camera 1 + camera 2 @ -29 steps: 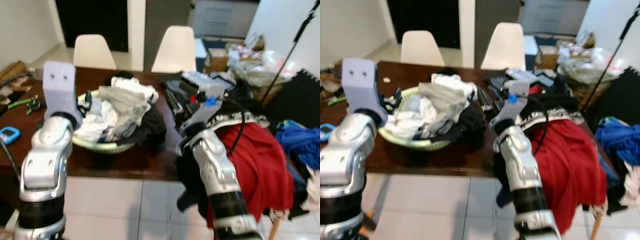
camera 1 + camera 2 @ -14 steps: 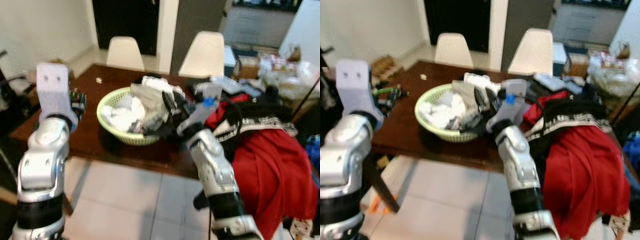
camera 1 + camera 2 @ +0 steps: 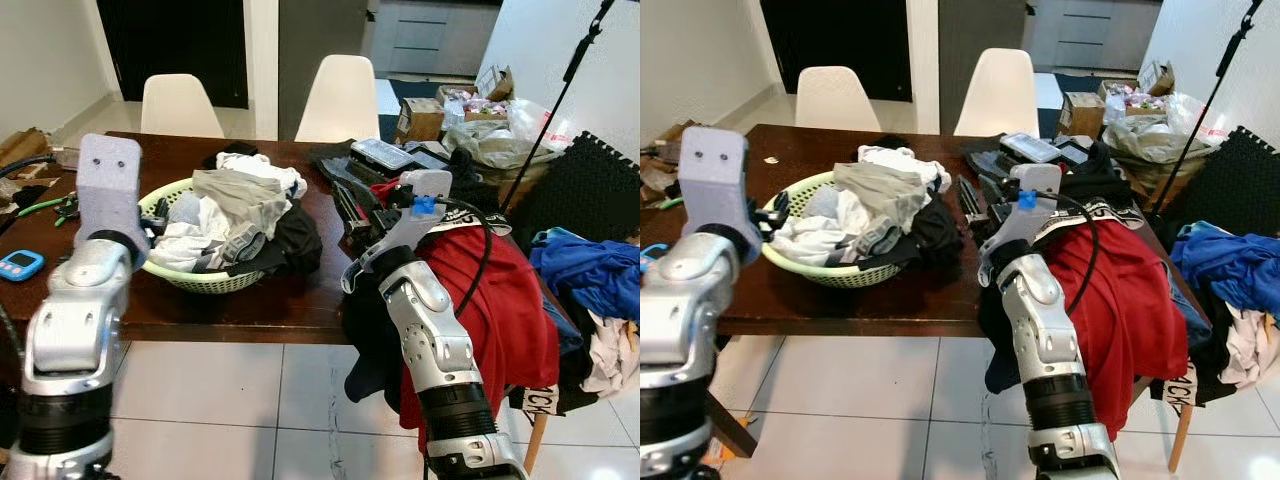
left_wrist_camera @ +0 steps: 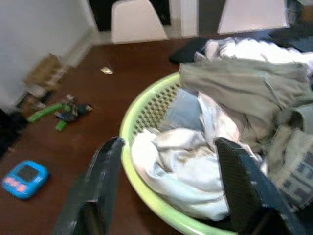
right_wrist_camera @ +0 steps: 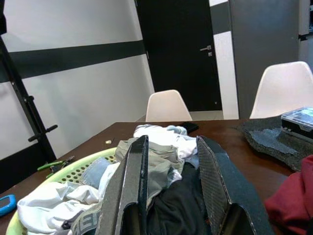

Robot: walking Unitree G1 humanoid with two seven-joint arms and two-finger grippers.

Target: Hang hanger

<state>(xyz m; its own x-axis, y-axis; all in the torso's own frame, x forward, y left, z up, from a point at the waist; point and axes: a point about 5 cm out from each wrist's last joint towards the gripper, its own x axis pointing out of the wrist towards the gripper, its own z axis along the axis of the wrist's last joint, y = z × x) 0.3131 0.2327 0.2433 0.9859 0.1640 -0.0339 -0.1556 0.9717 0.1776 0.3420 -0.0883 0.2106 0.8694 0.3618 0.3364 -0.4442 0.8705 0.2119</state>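
Note:
A lime-green laundry basket point(image 3: 205, 282) heaped with white, grey and black clothes stands on the dark wooden table point(image 3: 250, 305). My left gripper point(image 4: 168, 161) hovers at the basket's left rim, open, with nothing between its fingers point(image 4: 105, 166). My right gripper point(image 5: 172, 144) is raised over the table just right of the basket. It points across the clothes and is open and empty. A red garment point(image 3: 500, 300) with black clothing on top is draped at the table's right end, beside my right arm.
Two white chairs point(image 3: 180, 103) stand behind the table. Black trays point(image 3: 380, 155) lie at its back right, a blue gadget point(image 3: 20, 266) and green pliers point(image 3: 45, 207) at its left. On the right are a blue cloth pile point(image 3: 590, 270), bags and a black stand point(image 3: 560, 90).
The whole picture swung sideways and back as the camera moved. Both arms keep the same raised pose by the basket, and both grippers stay open.

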